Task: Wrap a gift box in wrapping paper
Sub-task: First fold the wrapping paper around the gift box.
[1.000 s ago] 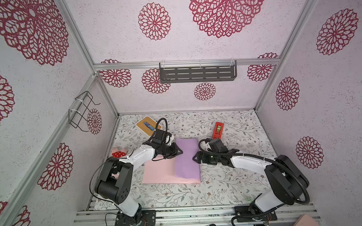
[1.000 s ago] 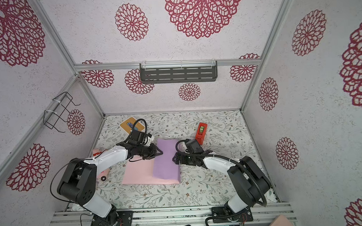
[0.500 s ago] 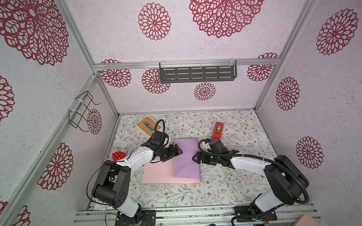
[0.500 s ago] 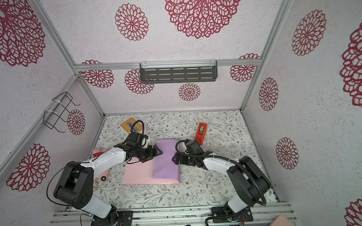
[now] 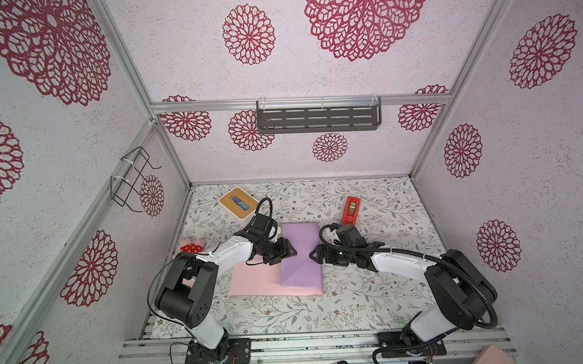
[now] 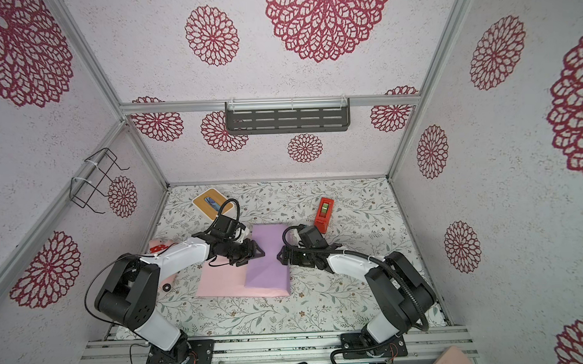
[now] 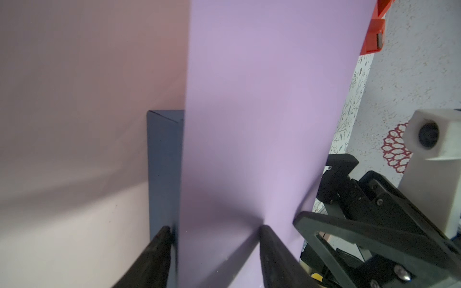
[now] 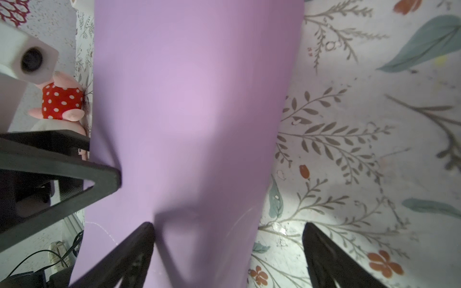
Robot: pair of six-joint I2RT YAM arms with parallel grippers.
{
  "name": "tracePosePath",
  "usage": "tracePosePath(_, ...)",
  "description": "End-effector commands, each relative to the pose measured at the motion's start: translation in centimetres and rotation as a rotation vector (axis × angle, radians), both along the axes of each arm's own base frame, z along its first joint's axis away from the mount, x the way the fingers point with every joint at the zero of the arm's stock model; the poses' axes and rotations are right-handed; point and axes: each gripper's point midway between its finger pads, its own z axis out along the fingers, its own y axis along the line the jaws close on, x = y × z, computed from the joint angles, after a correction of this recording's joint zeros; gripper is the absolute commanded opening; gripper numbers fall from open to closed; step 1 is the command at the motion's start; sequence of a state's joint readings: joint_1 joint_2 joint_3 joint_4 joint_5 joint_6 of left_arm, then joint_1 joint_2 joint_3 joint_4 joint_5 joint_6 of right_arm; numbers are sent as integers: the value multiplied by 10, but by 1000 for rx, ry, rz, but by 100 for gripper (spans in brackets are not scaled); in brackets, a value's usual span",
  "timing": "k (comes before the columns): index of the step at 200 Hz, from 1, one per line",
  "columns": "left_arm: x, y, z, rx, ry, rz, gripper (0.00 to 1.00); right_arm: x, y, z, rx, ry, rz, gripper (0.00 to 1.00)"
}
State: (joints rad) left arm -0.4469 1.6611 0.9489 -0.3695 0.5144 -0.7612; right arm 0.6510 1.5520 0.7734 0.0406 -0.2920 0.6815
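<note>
Wrapping paper (image 5: 253, 281) lies mid-table, pink face up, w/ a lilac flap (image 5: 301, 256) folded over on its 3 o'clock side. Gift box (image 7: 163, 169) sits under that flap. Only a navy strip of its side shows, in the left wrist view, btwn pink sheet and lilac edge; both top views hide it. L gripper (image 5: 287, 251) is at the flap's 9 o'clock edge, jaws spread, one finger by the navy side, other on lilac, nothing pinched. R gripper (image 5: 314, 255) is at the flap's 3 o'clock edge, jaws spread wide, one finger on lilac, other over the floral table covering (image 5: 387, 286). White box w/ wooden top (image 5: 229, 196) is at 10 o'clock from the paper, sth blue in its slot. Red tape dispenser (image 5: 349, 217) is at 1 o'clock, w/ a roll (image 5: 352, 205) in it. Spotted plush toy (image 5: 192, 247) is at 9 o'clock, by the wall.
</note>
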Motion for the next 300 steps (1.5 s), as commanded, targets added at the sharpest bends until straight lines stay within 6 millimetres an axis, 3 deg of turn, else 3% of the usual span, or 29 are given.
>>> tracePosePath(1, -12, -7, -10, 10, 47, -9, 51, -7, -8, -18, -71, 43, 2, 93)
tracePosePath(33, -16, -14, -17, 32, 50, 10, 43, -2, -10, -16, -83, 36, 3, 93)
tracePosePath(86, -17, -33, -22, 19, 53, 25, 36, 9, -25, -8, -92, 23, -2, 94)
tracePosePath(240, -27, -19, -41, 79, 74, 26, 25, 21, -55, 44, -38, -10, 10, 96)
tracePosePath(280, -27, -17, -44, 87, 73, 29, 25, 23, -45, 39, -27, 39, 75, 96)
tracePosePath(300, -27, -16, -44, 91, 69, 31, 25, 26, -49, 30, -36, 74, 87, 96)
